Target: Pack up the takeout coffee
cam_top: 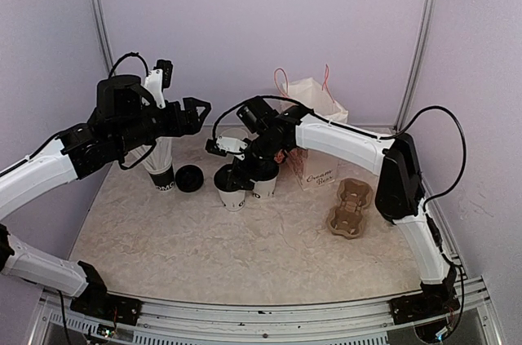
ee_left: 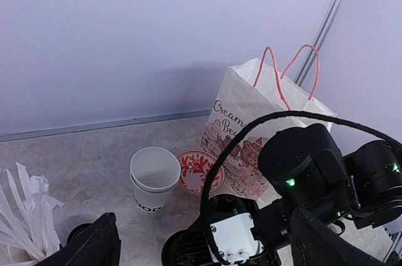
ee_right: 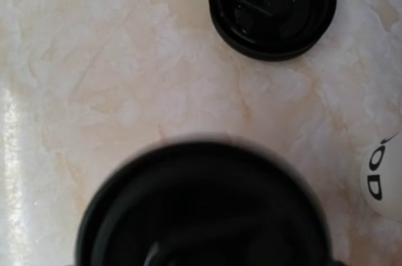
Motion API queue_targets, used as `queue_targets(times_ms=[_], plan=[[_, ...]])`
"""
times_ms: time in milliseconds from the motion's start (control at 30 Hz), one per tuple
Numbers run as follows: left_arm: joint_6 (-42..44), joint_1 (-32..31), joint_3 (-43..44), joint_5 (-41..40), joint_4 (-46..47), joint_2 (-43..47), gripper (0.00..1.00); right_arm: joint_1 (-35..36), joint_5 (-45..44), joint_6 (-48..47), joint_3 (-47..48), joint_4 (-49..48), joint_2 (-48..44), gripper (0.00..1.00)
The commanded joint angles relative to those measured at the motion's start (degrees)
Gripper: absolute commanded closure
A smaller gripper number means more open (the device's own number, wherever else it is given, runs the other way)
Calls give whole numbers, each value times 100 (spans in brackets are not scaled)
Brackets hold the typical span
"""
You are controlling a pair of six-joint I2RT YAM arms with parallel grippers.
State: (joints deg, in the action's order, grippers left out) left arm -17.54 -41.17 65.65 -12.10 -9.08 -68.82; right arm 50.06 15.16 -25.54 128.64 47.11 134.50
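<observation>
Coffee cup (cam_top: pixel 232 196) of white paper stands upright on the stone-patterned bench (cam_top: pixel 204 255), its long side pointing up. The right jaws hang right over it, spread wide around a round, shiny black lid (ee_right: pixel 201 216). I cannot tell if they grip it. The left jaws are wide and empty, farther off at eleven o'clock. The smooth paper bag (cam_top: pixel 314 157) waits at two o'clock.

Script on the white paper bag (ee_left: pixel 251 109), back right of the counter (ee_left: pixel 94 153), read "Cream", then "Be…", rest hidden. Black letters low on the open paper cup (ee_left: pixel 154 178) stayed unreadable.
</observation>
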Motion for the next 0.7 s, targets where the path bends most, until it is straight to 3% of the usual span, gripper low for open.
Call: queue_targets(times_ms=[0,100,267,567,667], plan=[[49,12,-43,-72,-39,99,9,-41,24,187,277,106,129,10],[57,4,-34,-68,-59,79,10,-47,53,196,385,161,24,5],[176,-35,47,84,-63,79,11,-49,129,83,304,304,-672,4],[483,-127,318,297,-130,-57,17,-626,-2,-238,-1349,-460,-2999,12],[479,-173,425,362,-187,-240,18,-1099,-140,-201,-1421,-599,-3380,21]])
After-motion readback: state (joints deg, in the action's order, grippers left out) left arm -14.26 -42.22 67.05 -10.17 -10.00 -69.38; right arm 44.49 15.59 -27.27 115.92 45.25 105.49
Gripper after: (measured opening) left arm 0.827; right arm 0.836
